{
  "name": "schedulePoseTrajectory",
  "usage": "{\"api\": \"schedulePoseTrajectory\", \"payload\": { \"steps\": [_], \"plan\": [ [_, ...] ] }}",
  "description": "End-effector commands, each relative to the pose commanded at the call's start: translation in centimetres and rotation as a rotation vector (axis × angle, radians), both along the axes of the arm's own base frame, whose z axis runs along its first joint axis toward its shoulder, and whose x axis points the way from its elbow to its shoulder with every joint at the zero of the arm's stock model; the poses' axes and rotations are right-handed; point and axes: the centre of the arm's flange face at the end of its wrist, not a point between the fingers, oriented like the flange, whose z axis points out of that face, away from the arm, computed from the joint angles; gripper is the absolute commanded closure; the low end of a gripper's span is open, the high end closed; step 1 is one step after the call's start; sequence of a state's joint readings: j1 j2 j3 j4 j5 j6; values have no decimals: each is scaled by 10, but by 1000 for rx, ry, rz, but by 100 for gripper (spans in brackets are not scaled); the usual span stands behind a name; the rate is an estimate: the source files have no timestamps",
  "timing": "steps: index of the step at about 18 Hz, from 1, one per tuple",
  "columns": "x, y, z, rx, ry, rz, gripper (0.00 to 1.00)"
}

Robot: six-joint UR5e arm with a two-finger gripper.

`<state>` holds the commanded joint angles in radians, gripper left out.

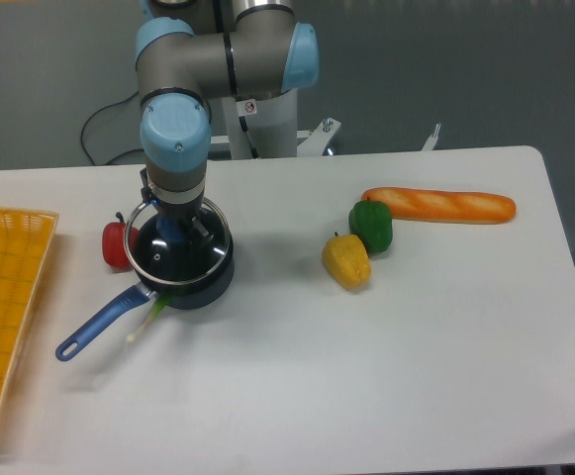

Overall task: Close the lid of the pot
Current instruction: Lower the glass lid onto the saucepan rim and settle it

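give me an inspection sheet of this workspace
surface: white table, no spills seen
job's things: pot with blue handle toward front-left; pot lid over the pot, apparently tilted, seating unclear
clutter: red object left of the pot, yellow pepper, green pepper, baguette, orange tray at left edge, pale stalk by the handle
gripper: gripper at the lid's knob, jaw state hidden
cables: black cable behind the table
surroundings: grey wall, white arm base
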<state>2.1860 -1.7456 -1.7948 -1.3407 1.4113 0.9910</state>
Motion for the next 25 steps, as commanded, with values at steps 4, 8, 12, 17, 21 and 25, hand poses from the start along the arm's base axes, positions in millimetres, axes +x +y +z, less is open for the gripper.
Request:
{"api": "schedulePoseTrajectory", "payload": {
  "steps": [4,8,12,17,21,25],
  "plan": [
    [-4,2,6,-2,33,-20,56],
    [-1,2,6,-12,51,-26,57],
    [0,3,-1,31,74,12,57],
    [6,1,-13,53,58,36,57],
    [7,1,-12,56,59,34,57],
    [6,0,-13,54,58,33,56]
  ]
}}
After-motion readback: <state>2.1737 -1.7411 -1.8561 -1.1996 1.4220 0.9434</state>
